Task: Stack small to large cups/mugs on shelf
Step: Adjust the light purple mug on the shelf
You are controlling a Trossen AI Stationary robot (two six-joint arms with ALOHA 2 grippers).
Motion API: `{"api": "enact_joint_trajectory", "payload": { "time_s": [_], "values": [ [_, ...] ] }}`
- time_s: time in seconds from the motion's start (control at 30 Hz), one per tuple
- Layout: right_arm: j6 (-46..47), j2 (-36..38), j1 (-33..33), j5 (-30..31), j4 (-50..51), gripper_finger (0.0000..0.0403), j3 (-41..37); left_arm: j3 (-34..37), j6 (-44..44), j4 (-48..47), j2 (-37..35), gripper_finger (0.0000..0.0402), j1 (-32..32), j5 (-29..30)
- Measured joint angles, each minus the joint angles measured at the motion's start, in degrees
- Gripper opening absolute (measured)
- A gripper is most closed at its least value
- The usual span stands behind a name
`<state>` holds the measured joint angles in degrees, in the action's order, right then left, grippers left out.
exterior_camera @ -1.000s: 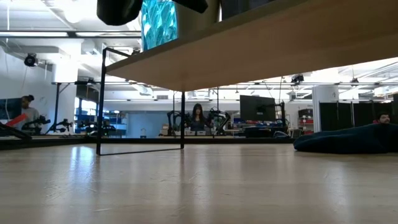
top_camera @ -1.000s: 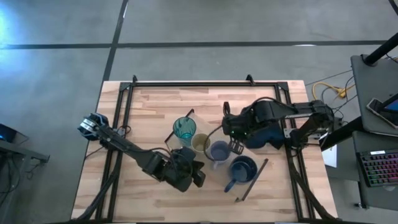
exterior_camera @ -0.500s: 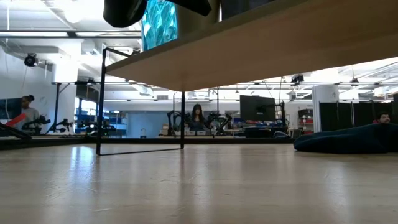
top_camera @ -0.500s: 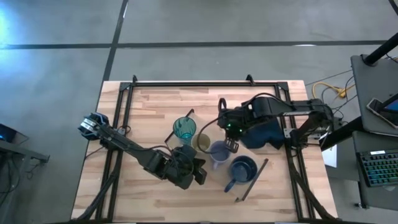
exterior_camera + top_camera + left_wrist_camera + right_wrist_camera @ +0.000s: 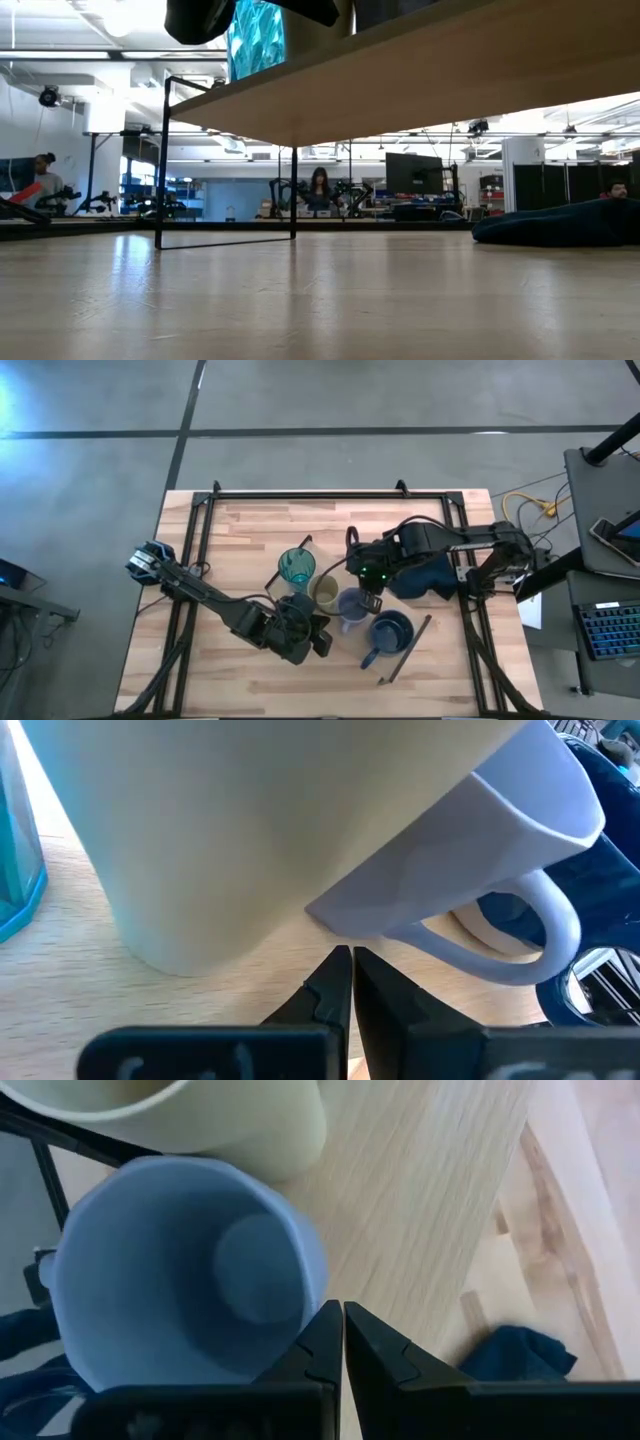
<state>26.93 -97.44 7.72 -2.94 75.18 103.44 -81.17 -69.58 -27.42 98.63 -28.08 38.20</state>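
Four vessels stand in a row on the light-wood shelf (image 5: 425, 1200): the teal tumbler (image 5: 296, 568), the yellowish-olive cup (image 5: 325, 592), the periwinkle cup (image 5: 351, 605) and the navy mug (image 5: 390, 630). My left gripper (image 5: 318, 628) is shut. Its tips (image 5: 350, 956) are low at the near side, where the olive cup (image 5: 220, 830) meets the periwinkle cup (image 5: 470, 840). My right gripper (image 5: 372, 598) is shut. Its tips (image 5: 340, 1312) stand at the periwinkle cup's rim (image 5: 318, 1285), on its right side. The low view shows the shelf's underside (image 5: 450, 70) and the tumbler (image 5: 255, 35) on top. My left gripper's shut fingertips (image 5: 336, 970) slant downward, just to the near side of the periwinkle cup; I cannot tell whether they touch it. My right gripper's shut fingertips (image 5: 325, 1330) point down beside the periwinkle cup's rim on its right side; I cannot tell whether they touch it.
A dark blue cloth (image 5: 430, 575) lies on the tabletop under my right arm and shows in the right wrist view (image 5: 510, 1350). The shelf's dark end bars (image 5: 405, 650) stand beside the navy mug and the tumbler. People stand in the room far behind the table.
My right gripper has gone a little toward the table's left edge, closer to the periwinkle cup. It has stayed shut. The cups stand where they were.
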Motion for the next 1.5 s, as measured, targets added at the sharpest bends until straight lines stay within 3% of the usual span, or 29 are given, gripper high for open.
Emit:
{"api": "enact_joint_trajectory", "payload": {
  "time_s": [0.6,0.8,1.5],
  "values": [
    [0.5,-0.3,1.6,-1.5,3.6,0.0008,-0.1,0.4,0.0,0.0,0.0,0.0,0.0,0.0],
    [1.5,0.0,1.6,4.4,3.5,0.0008,-0.1,0.5,0.0,0.0,0.0,0.0,0.0,0.0],
    [1.0,0.0,1.4,4.1,-5.0,0.0008,-0.1,0.6,-0.1,0.1,0.0,0.0,0.0,0.0]
  ]
}}
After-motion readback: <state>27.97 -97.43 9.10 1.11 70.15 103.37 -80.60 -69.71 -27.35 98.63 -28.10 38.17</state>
